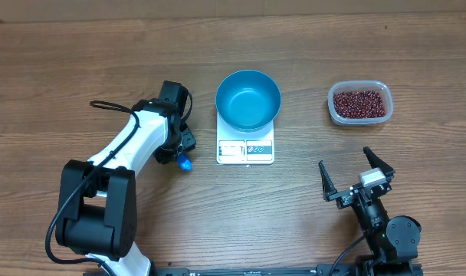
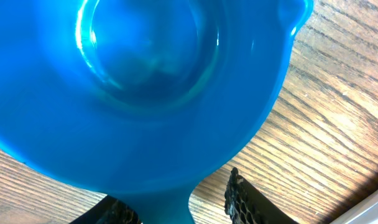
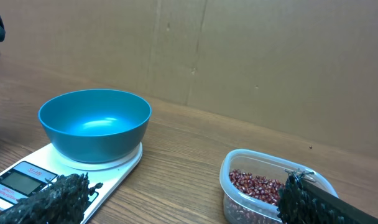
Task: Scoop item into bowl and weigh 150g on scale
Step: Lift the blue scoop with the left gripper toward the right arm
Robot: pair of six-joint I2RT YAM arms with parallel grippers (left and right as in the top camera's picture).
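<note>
We've got the left end effector [image 2: 176, 208] down on the blue scoop [image 2: 139, 93], fingers [image 2: 242, 199] half-narrowed either side of its handle, with desk [image 1: 64, 61] showing between one finger and the handle, so no grip. The right end effector [image 1: 343, 158] is spread wide and empty. The bowl [image 1: 248, 100] stands on the scale [image 1: 245, 150]. We see the beans [image 1: 359, 103] in the clear tub [image 1: 334, 115], off to the right.

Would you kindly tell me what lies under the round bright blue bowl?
The small white square kitchen scale; its display edge shows, while the platform beneath the round bright blue bowl is hidden.
</note>
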